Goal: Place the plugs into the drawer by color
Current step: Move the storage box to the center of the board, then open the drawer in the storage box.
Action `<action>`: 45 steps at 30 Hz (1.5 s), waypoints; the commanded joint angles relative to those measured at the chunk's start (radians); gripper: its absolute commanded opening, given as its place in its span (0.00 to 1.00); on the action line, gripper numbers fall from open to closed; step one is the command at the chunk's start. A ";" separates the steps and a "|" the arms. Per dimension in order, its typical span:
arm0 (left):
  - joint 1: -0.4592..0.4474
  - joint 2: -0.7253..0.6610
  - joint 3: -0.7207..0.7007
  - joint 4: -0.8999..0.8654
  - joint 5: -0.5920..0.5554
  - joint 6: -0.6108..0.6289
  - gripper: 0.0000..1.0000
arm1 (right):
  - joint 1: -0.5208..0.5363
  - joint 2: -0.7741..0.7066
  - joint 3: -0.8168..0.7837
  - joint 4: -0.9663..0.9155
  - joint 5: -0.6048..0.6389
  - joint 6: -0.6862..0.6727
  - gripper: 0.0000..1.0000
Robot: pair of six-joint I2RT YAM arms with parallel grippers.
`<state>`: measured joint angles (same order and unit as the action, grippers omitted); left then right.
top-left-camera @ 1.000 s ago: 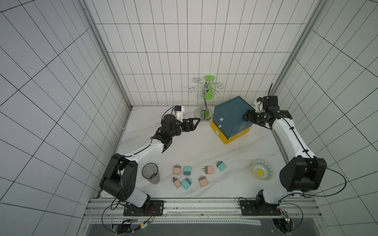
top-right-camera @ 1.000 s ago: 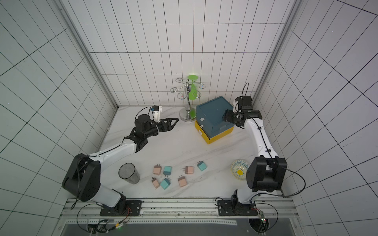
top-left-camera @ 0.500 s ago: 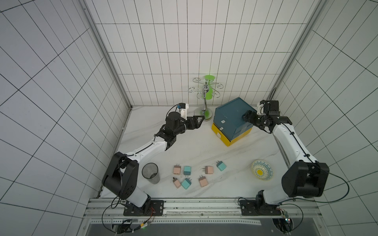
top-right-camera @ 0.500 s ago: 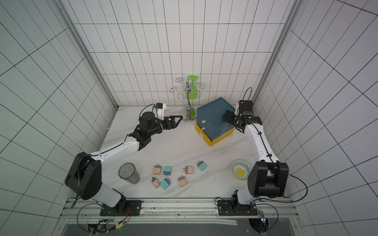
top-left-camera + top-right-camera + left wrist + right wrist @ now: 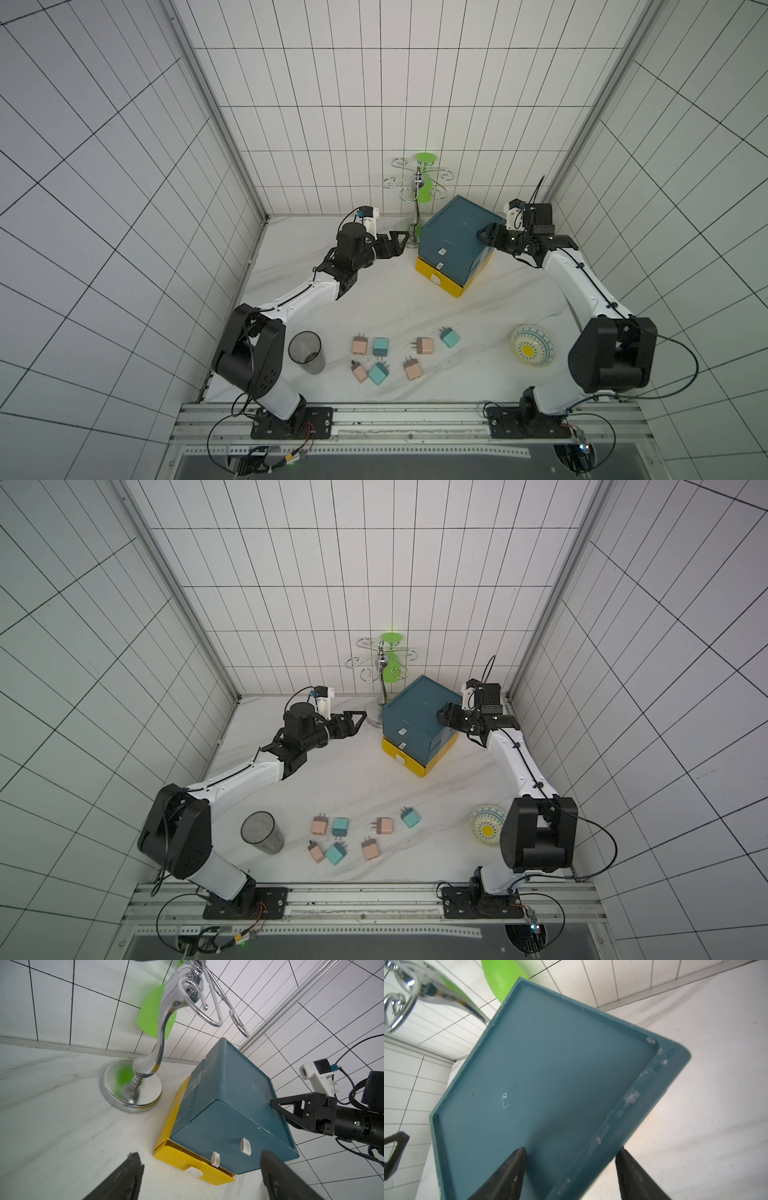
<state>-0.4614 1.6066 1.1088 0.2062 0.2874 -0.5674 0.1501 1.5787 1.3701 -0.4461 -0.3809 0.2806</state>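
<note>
Moving the drawer (image 5: 451, 245) box — left gripper (image 5: 402, 244), spread, faces its blue side; right gripper (image 5: 485, 239) straddles the rim (image 5: 629, 1097) — whether clamped is unclear.

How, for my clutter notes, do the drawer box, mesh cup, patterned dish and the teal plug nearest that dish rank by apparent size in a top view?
1. drawer box
2. patterned dish and mesh cup: too alike to rank, the cup standing taller
3. teal plug

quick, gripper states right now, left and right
left gripper: open, holding nothing
right gripper: jaws apart astride the drawer box top edge; grip cannot be told
</note>
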 commanded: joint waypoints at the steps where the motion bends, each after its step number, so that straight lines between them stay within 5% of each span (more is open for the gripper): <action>1: 0.030 0.047 0.017 0.029 0.049 -0.011 0.91 | 0.088 0.046 -0.010 -0.217 -0.075 -0.099 0.71; 8: 0.041 0.024 0.003 0.013 0.070 0.014 0.90 | 0.168 0.005 -0.030 -0.169 -0.091 -0.090 0.73; 16: 0.031 0.029 -0.025 0.060 0.217 -0.030 0.64 | 0.212 -0.010 -0.036 -0.171 -0.040 -0.049 0.75; 21: -0.020 -0.043 -0.089 0.024 0.177 -0.035 0.63 | 0.241 0.009 -0.066 -0.083 -0.082 0.013 0.76; 29: 0.000 -0.202 -0.198 -0.053 0.072 -0.045 0.54 | 0.367 0.109 0.015 -0.111 0.045 0.036 0.80; 37: 0.031 -0.213 -0.168 -0.095 0.084 -0.081 0.58 | 0.359 0.048 0.017 -0.132 0.165 0.070 0.83; 42: 0.030 -0.380 -0.205 -0.134 -0.015 -0.122 0.57 | 0.358 0.041 0.110 -0.219 0.184 0.019 0.84; 44: 0.030 -0.482 -0.241 -0.152 -0.042 -0.133 0.73 | 0.353 0.037 0.122 -0.219 0.180 0.009 0.86; 45: 0.029 -0.537 -0.263 -0.166 -0.051 -0.134 0.89 | 0.347 0.046 0.147 -0.250 0.147 0.004 0.86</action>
<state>-0.4362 1.1954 0.8772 0.0540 0.2840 -0.6788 0.4995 1.6154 1.4719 -0.5568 -0.2375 0.3256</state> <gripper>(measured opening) 0.821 0.858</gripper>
